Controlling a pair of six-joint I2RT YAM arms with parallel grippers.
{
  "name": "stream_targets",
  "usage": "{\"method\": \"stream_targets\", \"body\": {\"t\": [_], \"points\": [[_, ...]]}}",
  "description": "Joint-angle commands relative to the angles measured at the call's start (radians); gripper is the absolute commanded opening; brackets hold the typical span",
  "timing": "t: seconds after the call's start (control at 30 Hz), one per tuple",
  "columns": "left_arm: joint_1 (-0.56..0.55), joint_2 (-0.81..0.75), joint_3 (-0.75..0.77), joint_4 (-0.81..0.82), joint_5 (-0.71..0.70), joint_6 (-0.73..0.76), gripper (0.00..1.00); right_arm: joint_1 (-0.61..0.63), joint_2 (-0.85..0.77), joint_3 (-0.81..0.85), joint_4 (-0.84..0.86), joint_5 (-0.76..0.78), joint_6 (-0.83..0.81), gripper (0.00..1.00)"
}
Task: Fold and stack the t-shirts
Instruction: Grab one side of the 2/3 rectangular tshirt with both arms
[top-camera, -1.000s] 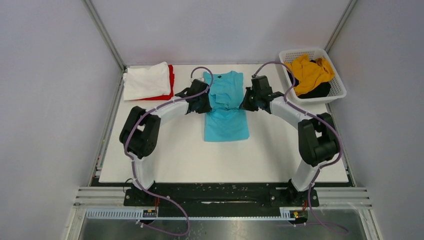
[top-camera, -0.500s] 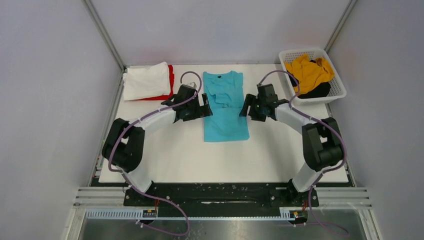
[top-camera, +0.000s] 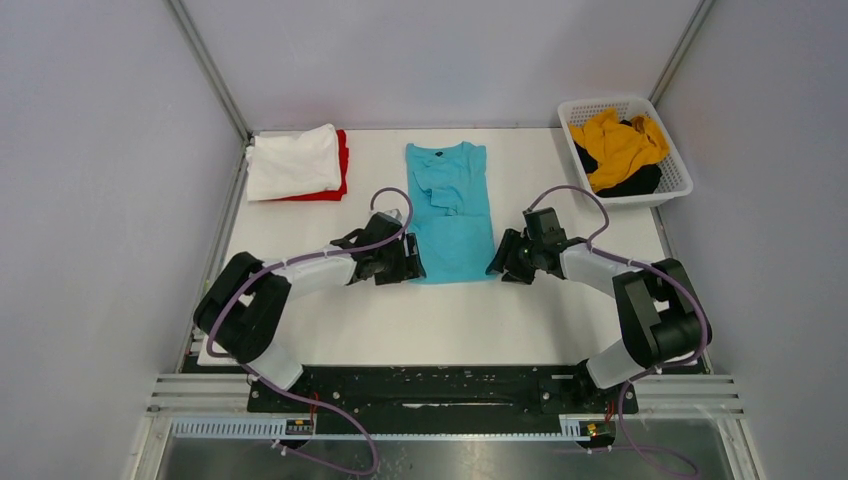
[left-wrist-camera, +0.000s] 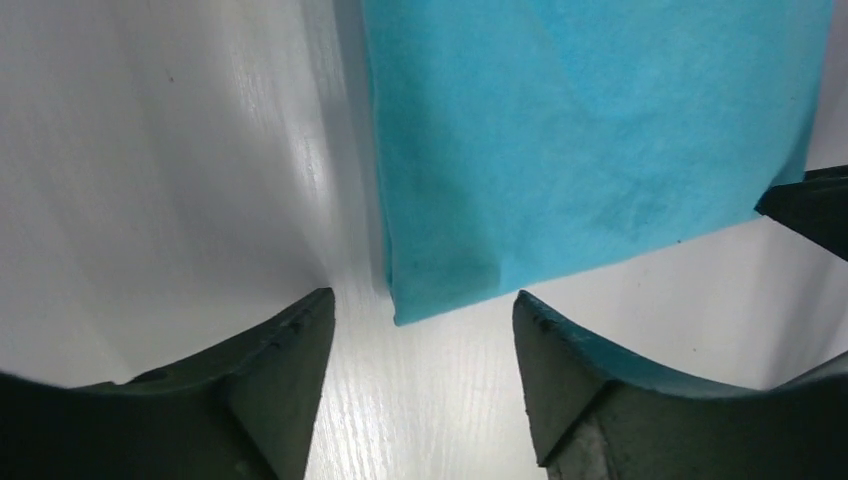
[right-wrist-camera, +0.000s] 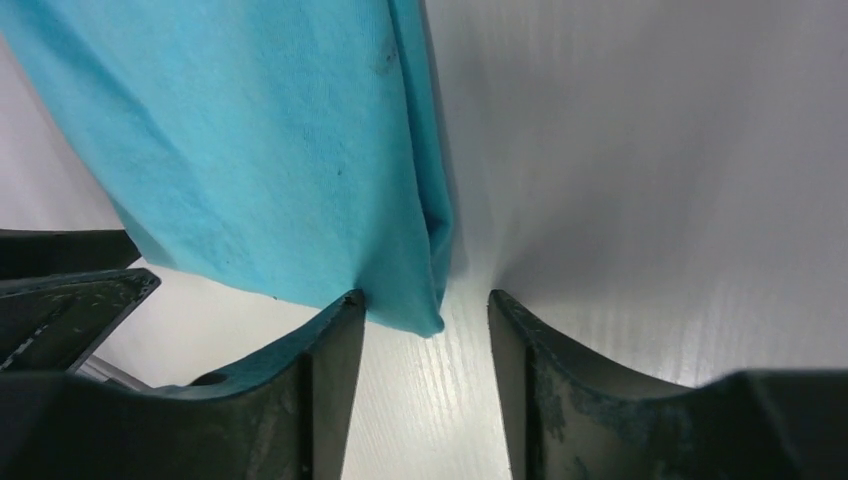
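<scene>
The turquoise t-shirt lies flat at the table's middle back, its sides folded in to a narrow strip. My left gripper is open and empty at the strip's near left corner. My right gripper is open and empty at the near right corner. Both sets of jaws straddle a corner, low over the table. A white t-shirt lies folded on a red one at the back left. The mustard-yellow shirt and the black one lie crumpled in the basket.
A white plastic lattice basket stands at the back right corner. The white table is boxed in by grey walls with metal rails along its edges.
Both arms have drawn back toward me along the turquoise shirt's sides, from its sleeve area to its near hem corners. The shirt has not moved.
</scene>
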Motion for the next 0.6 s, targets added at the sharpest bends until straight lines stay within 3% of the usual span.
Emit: {"method": "stream_targets", "body": {"t": [0.0,0.23,0.43,0.5,0.57], "points": [[0.002,0.059,0.026,0.046,0.002,-0.009,0.59,0.002,0.045,0.022,0.052,-0.046,0.026,0.50],[-0.009,0.093,0.000,0.053,0.030,-0.038,0.47,0.002,0.055,-0.008,0.067,-0.081,0.051,0.34],[-0.011,0.117,0.014,0.038,0.042,-0.044,0.16,0.002,0.083,-0.008,0.068,-0.097,0.057,0.19],[-0.013,0.105,0.003,0.036,0.042,-0.044,0.00,0.002,0.080,-0.011,0.068,-0.107,0.057,0.11],[-0.015,0.079,-0.013,0.027,0.048,-0.044,0.00,0.003,0.061,-0.021,0.055,-0.115,0.056,0.01]]}}
